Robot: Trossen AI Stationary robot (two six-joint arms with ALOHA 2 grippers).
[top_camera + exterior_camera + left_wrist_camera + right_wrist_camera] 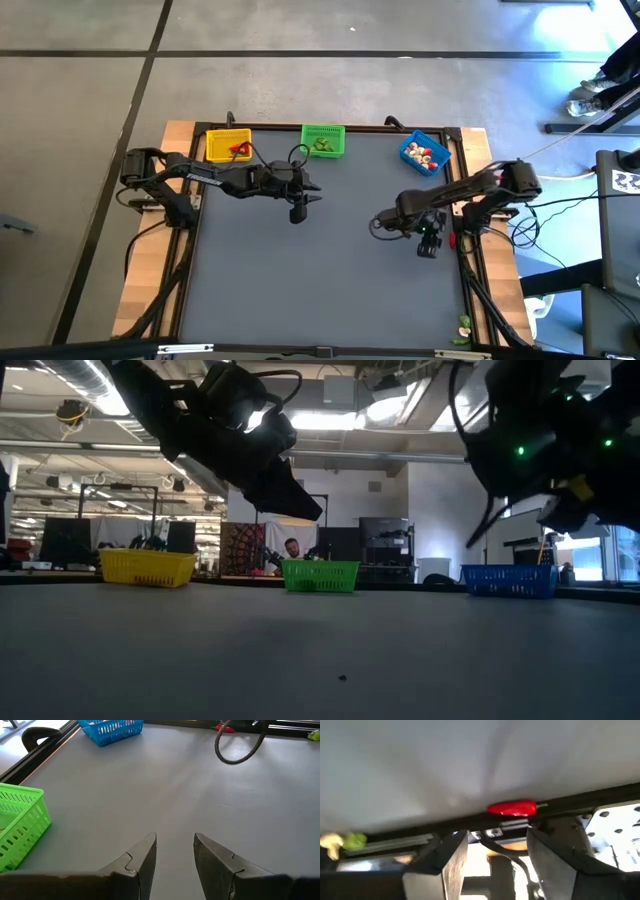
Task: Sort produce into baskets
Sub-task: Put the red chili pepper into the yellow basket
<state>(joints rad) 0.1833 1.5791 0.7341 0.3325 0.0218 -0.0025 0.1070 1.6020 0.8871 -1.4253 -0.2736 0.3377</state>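
Sorting looks nearly done: 3 baskets line desk [330, 270] far edge, yellow basket [228, 145] holding red pieces, green basket [323, 140] green ones, blue basket [425, 152] mixed pale and red. Desk centre bare. Red pepper [512, 808] lies on right frame rail; green piece [464, 323] near front corner. Right tool [428, 246], fingers apart, hovers near pepper. Left tool [298, 212], fingers apart, empty, hangs before green basket.

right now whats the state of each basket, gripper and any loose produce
yellow basket: upright, red pieces inside
green basket: upright, green pieces inside
blue basket: upright, cream and red pieces inside
left gripper: open, empty, above the mat
right gripper: open, empty, near the table's right edge
red pepper: loose on the edge rail
green piece: loose on the rail
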